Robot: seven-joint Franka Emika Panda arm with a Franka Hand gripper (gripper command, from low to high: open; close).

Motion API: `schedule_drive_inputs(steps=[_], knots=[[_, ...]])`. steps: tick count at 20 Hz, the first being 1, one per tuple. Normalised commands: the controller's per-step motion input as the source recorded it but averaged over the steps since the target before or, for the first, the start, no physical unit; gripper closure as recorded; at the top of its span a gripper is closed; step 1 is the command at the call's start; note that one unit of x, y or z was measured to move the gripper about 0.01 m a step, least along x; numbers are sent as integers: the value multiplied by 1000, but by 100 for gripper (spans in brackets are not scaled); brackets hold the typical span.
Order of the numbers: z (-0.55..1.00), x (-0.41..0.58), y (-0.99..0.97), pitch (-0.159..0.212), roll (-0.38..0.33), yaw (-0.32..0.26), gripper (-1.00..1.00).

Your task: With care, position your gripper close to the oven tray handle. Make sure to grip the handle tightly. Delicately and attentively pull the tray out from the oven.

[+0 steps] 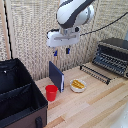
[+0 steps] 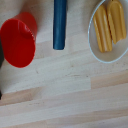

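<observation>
Hanging high over a pale wooden table, the gripper points straight down with its two short dark-blue fingers set wide apart and nothing between them. Behind it runs a wall of woven, straw-coloured matting.

Below the gripper, on the planks, stands an upright dark-blue board; in the wrist view this shows edge-on as a narrow blue bar. Just beside the board lie a red cup on one flank and a white dish of yellow sticks on the other. Both also appear in the wrist view, the cup open-mouthed and the dish cut off by the frame. A big black open case sits lower than the gripper, towards the exterior view's left.

The oven stands well apart from the gripper, lower and towards the exterior view's right, at the table's far edge. Its tray of thin wires juts out from the front, and the handle is the dark bar along the tray's near edge, the part nearest the gripper but not touching it.

No writing can be read at this sharpness.
</observation>
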Motion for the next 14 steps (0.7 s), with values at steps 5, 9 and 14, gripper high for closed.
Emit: schedule_drive_inputs(steps=[5,9,14], knots=[[154,-106,-352,0,-301,43,-100],[173,-81,-329,0,-309,38,-100],[105,-49,-284,0,-337,55,-100]])
